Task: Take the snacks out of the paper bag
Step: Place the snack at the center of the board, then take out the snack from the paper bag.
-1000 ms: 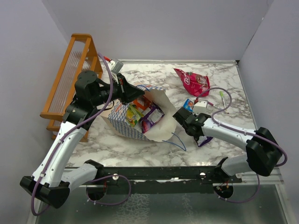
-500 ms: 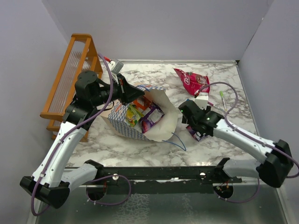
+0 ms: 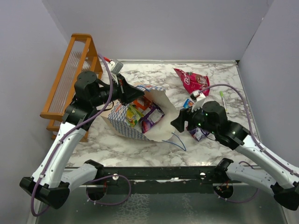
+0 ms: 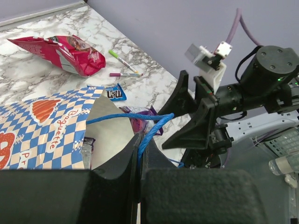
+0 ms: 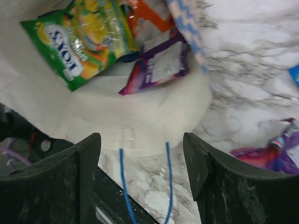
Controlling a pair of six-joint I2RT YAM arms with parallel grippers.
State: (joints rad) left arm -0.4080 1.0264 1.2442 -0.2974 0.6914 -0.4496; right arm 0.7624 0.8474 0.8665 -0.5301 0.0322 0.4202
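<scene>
Left gripper (image 4: 140,142) clamped on blue handle of paper bag (image 3: 122,123), right gripper (image 5: 141,148) spread — empty, green pen (image 4: 122,59), wooden rack (image 3: 52,113) nearby

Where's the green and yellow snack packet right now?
The green and yellow packet lies upper left in the right wrist view, inside the paper bag, next to the orange packet and purple packet.
</scene>
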